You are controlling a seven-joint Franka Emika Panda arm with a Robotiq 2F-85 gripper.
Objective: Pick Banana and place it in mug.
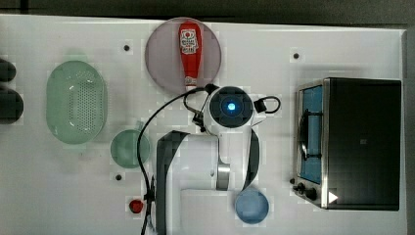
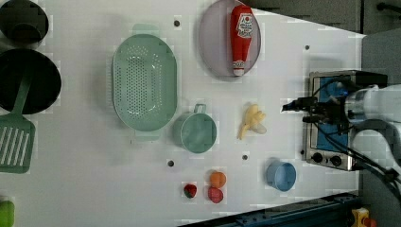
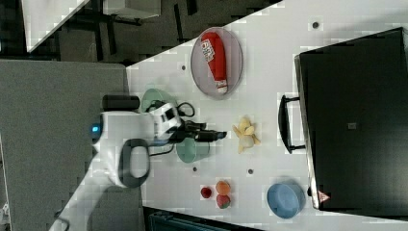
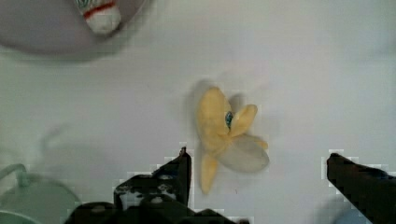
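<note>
The banana (image 4: 219, 133), a pale yellow toy with its peel splayed, lies on the white table (image 4: 303, 70). It is also seen as the banana (image 2: 252, 121) in the left view and the banana (image 3: 245, 134) in the right view. My gripper (image 4: 259, 170) hovers above it, open, holding nothing; one dark finger (image 4: 180, 168) is close beside the fruit, the other stands far off. In the right view the gripper (image 3: 219, 135) sits between mug and banana. The teal mug (image 2: 198, 133) stands upright with nothing inside, separate from the banana, also shown as the mug (image 1: 128, 148). In the top view my arm (image 1: 230, 107) covers the banana.
A ketchup bottle (image 2: 240, 38) lies on a purple plate (image 2: 213, 42). A green colander (image 2: 144, 80) sits beside the mug. A blue bowl (image 2: 281, 176), small red and orange fruits (image 2: 215, 185) and a toaster oven (image 1: 357, 142) surround the spot.
</note>
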